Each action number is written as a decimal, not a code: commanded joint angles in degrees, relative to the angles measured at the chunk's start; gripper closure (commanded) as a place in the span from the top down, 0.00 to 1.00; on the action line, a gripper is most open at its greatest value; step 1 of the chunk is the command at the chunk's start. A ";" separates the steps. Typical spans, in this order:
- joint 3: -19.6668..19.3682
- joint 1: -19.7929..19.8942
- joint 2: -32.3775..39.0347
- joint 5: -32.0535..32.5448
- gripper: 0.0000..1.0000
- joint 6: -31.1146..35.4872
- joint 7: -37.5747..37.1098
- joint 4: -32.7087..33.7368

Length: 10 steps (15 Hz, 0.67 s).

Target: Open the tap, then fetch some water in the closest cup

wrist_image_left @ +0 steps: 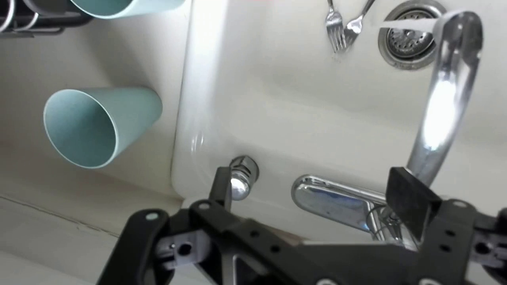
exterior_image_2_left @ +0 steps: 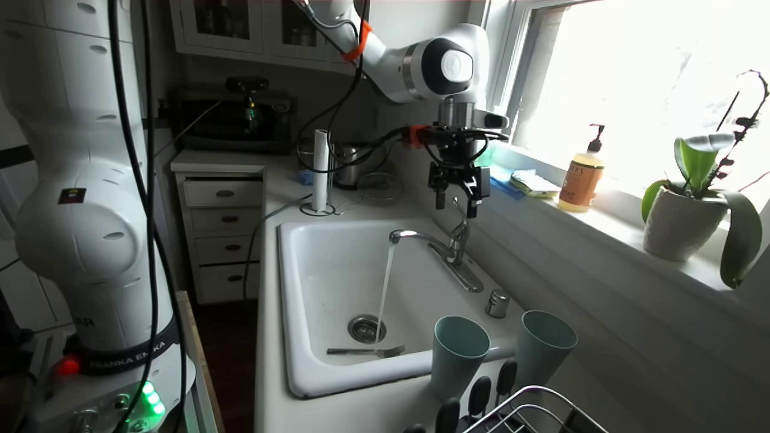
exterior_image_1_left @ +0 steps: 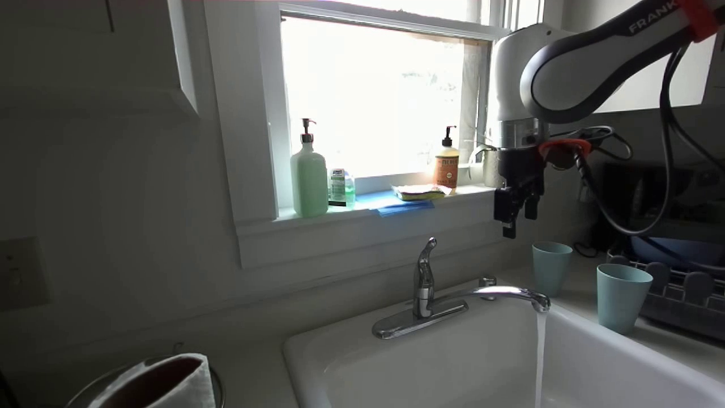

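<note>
The chrome tap (exterior_image_1_left: 423,297) stands at the back of the sink and also shows in an exterior view (exterior_image_2_left: 460,243) and the wrist view (wrist_image_left: 439,118). Water (exterior_image_1_left: 540,351) runs from its spout in a thin stream, also seen in an exterior view (exterior_image_2_left: 386,288). The lighter, bigger-looking cup (exterior_image_1_left: 622,297) stands upright on the counter beside the sink, farther from the wall (exterior_image_2_left: 458,358). In the wrist view this cup (wrist_image_left: 152,5) is mostly cut off. My gripper (exterior_image_1_left: 521,222) hangs above the sink's back edge (exterior_image_2_left: 456,209), open and empty (wrist_image_left: 312,176), apart from tap and cups.
A second blue-green cup (exterior_image_1_left: 550,269) stands closer to the wall (wrist_image_left: 128,111). A dish rack (exterior_image_2_left: 535,409) is beside the cups. Forks (wrist_image_left: 336,29) lie in the sink by the drain. A chrome cap (exterior_image_2_left: 497,304) sits near the tap. Bottles (exterior_image_1_left: 310,181) line the windowsill.
</note>
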State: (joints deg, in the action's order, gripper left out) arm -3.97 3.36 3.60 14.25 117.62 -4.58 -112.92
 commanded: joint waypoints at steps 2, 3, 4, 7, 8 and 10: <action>-2.15 3.12 1.15 -6.17 1.00 -6.69 9.18 2.37; -2.83 4.16 0.54 -8.32 1.00 -6.90 12.58 1.77; -3.35 4.91 0.59 -10.13 1.00 -8.17 15.26 1.75; -5.11 7.28 0.04 -14.82 1.00 -12.55 22.56 1.02; -5.74 8.00 -0.26 -15.50 1.00 -13.71 23.78 0.75; -7.04 9.27 -0.17 -15.52 1.00 -14.38 24.13 0.83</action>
State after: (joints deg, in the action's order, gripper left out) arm -9.59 11.00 3.97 0.81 105.57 16.96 -112.29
